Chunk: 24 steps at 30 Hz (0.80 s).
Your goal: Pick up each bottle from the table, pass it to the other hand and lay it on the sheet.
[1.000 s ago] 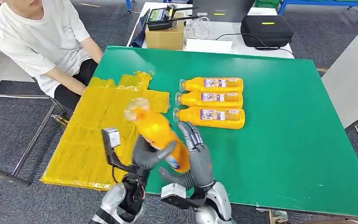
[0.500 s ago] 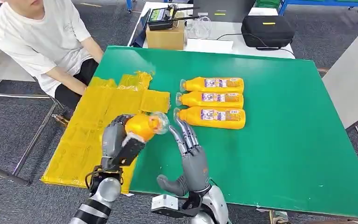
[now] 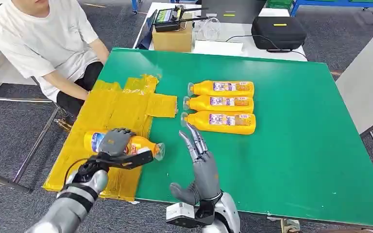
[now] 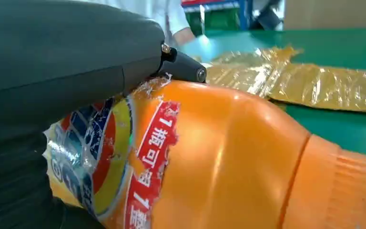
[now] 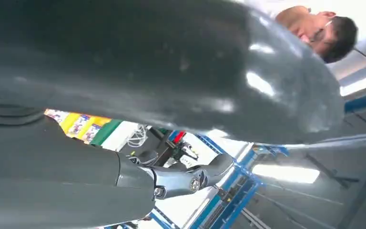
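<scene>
**Bottle low over the sheet: risk of rolling at release**

From the head view, the left hand [image 3: 112, 144] grasps one orange bottle [image 3: 126, 144] from above. The bottle lies flat over the yellow sheet [image 3: 102, 116], at about 8 o'clock of the green counter [image 3: 296, 145], with its cap toward the sheet's edge at 3 o'clock. I cannot tell if it already touches the sheet. The right hand [image 3: 199, 160] stands upright near the counter's 6 o'clock edge, fingers spread and holding nothing. Three more bottles [image 3: 221, 104] lie in a row near the middle of the counter, at 1 o'clock from this hand. A seated person [image 3: 43, 43] is at 10 o'clock, beside the sheet.

From the left wrist view, the thumb [image 4: 76, 62] presses on the torn label [image 4: 109, 157] of the bottle, and the sheet is crumpled behind it. My judgement: a round bottle on such uneven foil may roll when the fingers let go, perhaps off the sheet onto the green cloth. The loose label may also catch a finger and drag the bottle.

From the right wrist view, the picture is mostly the grey hand itself, so the row of bottles is hardly visible for the next reach.
</scene>
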Available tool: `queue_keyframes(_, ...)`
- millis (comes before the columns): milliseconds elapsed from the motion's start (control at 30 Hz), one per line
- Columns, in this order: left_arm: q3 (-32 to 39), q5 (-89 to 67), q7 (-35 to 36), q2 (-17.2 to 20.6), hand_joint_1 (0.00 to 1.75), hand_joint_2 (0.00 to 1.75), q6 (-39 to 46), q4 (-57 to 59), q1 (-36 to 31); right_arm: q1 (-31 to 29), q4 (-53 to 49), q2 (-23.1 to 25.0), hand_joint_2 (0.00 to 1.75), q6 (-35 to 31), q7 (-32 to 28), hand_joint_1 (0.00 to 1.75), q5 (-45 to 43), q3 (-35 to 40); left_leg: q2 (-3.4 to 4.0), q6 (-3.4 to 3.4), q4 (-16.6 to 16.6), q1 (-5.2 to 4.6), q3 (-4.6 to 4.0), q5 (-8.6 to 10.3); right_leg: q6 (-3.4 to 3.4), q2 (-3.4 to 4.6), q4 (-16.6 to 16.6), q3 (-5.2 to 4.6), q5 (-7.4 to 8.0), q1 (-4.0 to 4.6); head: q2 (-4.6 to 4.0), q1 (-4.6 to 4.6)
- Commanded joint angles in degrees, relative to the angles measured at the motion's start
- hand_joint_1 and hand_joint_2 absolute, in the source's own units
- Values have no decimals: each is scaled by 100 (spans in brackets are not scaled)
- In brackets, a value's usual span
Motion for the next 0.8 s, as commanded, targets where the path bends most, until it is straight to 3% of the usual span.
queue_keyframes(33,-209,323,-254,103,0,175,-420,1744,-793,-341,602,-37,0,3,-167,0,-246,-90,8,15,-19,4,23,11,-30,13,-17,17,15,10,0,0)
queue_keyframes(333,-175,495,-279,85,0,175,-553,1691,-798,-335,640,-20,0,9,-184,0,-324,-105,6,25,-15,7,40,18,-35,8,-17,40,22,15,2,2)
queue_keyframes(500,877,2875,-1183,-388,0,175,-1694,960,-497,-437,1096,63,0,-151,-466,0,-608,-128,-1,14,-9,2,56,10,-20,0,-7,56,10,7,0,0)
queue_keyframes(600,767,4198,-1280,-493,0,175,-2055,-139,-49,-446,1195,69,0,-245,-558,0,-716,-168,-2,15,-11,0,63,8,-17,-1,-10,62,7,4,0,2)
queue_keyframes(733,805,5319,-1216,-1049,0,175,-1013,-2047,672,-272,987,-43,0,-476,-321,0,-411,-300,-18,26,-5,5,43,6,-24,-13,-18,55,7,12,0,2)
queue_keyframes(800,636,4916,-1695,-1223,0,175,461,-2978,1045,-181,886,-147,0,-786,89,0,146,-468,-18,27,5,4,26,1,-26,-10,-10,33,2,12,0,2)
